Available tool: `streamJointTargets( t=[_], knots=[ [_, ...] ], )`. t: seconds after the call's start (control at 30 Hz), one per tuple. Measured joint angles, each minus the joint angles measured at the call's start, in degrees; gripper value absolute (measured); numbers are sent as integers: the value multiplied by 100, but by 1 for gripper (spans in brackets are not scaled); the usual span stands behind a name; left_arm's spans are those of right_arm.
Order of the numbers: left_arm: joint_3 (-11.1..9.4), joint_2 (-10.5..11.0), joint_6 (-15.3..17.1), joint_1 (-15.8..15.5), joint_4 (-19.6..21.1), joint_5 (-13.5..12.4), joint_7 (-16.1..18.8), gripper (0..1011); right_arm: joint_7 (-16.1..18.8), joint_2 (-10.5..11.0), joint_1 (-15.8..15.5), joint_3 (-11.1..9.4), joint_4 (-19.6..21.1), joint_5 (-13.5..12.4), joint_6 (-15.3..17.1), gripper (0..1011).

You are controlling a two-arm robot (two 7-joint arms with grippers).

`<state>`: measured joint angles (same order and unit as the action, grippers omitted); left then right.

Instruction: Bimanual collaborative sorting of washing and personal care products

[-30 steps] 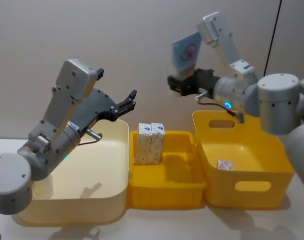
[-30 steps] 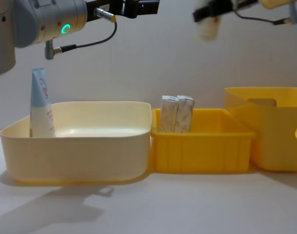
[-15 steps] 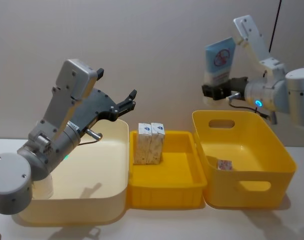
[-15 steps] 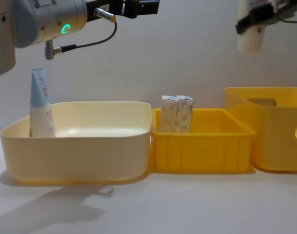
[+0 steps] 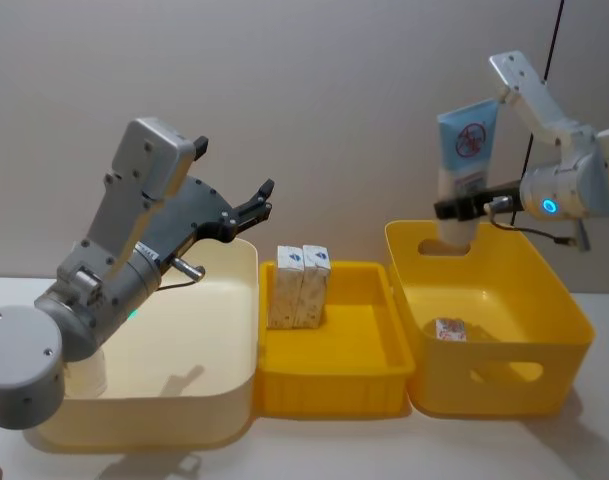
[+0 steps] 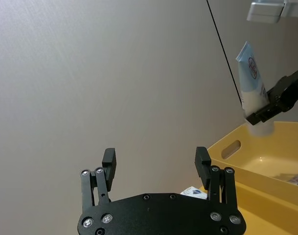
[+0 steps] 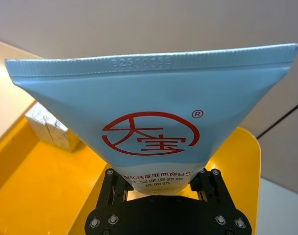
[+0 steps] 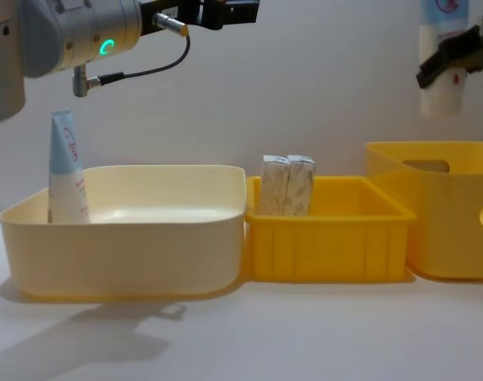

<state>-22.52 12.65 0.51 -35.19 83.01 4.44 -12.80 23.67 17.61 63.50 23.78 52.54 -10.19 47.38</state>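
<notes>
Squeeze tube (image 7: 153, 112): red ringed logo "大宝", ®; crimp embossed, unclear

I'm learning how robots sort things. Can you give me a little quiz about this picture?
1. True or false: the right tool holds a light-blue tube above the deep yellow bin.
2. How many beige-patterned cartons stand in the shallow yellow bin? A) one B) two C) four
3. Fill in: the left tool, fingers open, hovers over the ____ bin.

Key
1. True. The tube is cap down, flat end up.
2. B. The two stand upright, side by side, at the bin's back left.
3. Cream. A second tube stands in that bin's near left corner, and a small white carton lies in the deep yellow bin.
</notes>
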Motion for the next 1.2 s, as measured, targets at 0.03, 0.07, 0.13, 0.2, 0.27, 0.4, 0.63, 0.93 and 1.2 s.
streamJointTargets(
  t=[0.03, 0.07, 0.13, 0.2, 0.27, 0.4, 0.63, 0.93, 1.2],
  knots=[
    [0, 0, 0, 0, 0, 0, 0, 1003, 37, 2, 37, 20, -60, 8, 38, 593],
    [0, 0, 0, 0, 0, 0, 0, 1003, 114, 11, 113, 65, -180, 26, 113, 593],
    [0, 0, 0, 0, 0, 0, 0, 1003, 248, 13, 269, 154, -429, 56, 221, 593],
    [1, 0, 0, 0, 0, 0, 0, 1003, 329, 13, 346, 204, -556, 80, 287, 593],
    [0, 0, 0, 0, 0, 0, 0, 1003, 432, 5, 457, 279, -739, 113, 350, 593],
    [0, 0, 0, 0, 0, 0, 0, 1002, 733, -54, 823, 531, -1365, 229, 476, 593],
    [0, 0, 0, 0, 0, 0, 0, 1003, 1182, -337, 1509, 929, -2727, 462, 390, 596],
    [0, 0, 0, 0, 0, 0, 0, 1003, 1506, -567, 2031, 1213, -3774, 633, 245, 863],
    [0, 0, -1, 0, 0, 0, 0, 1003, 1668, -687, 2298, 1361, -4314, 712, 175, 1001]
  ],
)
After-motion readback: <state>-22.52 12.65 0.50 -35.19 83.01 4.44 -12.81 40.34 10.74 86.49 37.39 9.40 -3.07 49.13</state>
